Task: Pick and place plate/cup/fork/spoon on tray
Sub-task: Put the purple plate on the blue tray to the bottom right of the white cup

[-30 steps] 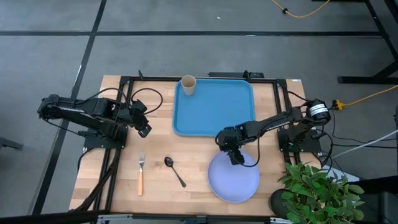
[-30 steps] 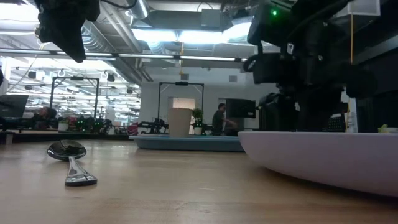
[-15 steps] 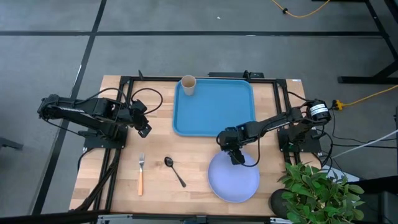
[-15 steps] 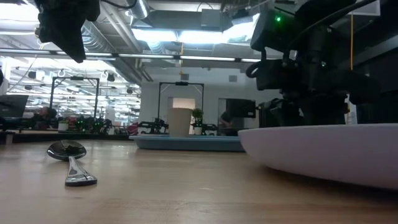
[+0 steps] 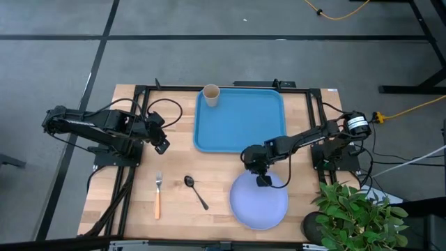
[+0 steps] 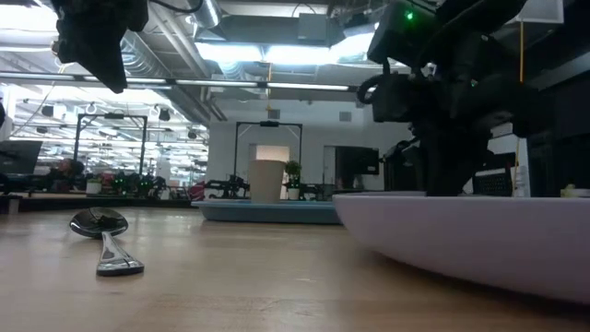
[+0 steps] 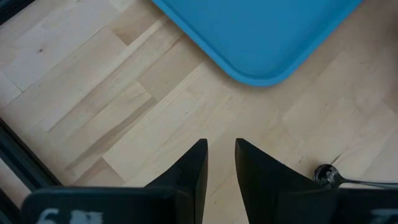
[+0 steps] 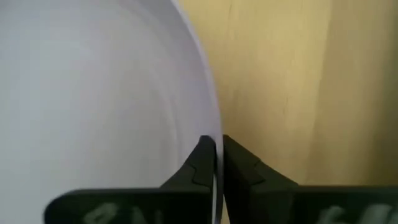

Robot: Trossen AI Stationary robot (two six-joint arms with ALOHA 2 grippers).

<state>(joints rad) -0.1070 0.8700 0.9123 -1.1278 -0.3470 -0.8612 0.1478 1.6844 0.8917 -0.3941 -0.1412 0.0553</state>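
The pale lavender plate [image 5: 259, 203] lies on the table near the front right, close below the blue tray [image 5: 240, 132]. My right gripper [image 5: 263, 180] is shut on the plate's far rim. The tan cup [image 5: 210, 94] stands upright in the tray's far left corner. The orange-handled fork [image 5: 157, 199] and the dark spoon [image 5: 196, 190] lie flat on the table at the front left. My left gripper [image 5: 162, 146] hovers left of the tray, its fingers [image 7: 193, 168] a narrow gap apart, holding nothing. My right gripper pinches the plate's rim [image 8: 211, 134] on its far side, between its two fingers, one over the plate's inside and one outside. The fingers come from above and from the far side, slanting down. Whether the plate's near part rests on the table, I cannot tell.
A potted plant [image 5: 355, 216] stands off the table's front right corner. Black frame rails [image 5: 143, 125] run along the table's left, right and far sides. Bare wood lies between the spoon and the plate.
My right gripper has moved a little toward the table's left edge, and has now shut on the rim. The plate has shifted with it toward the left.
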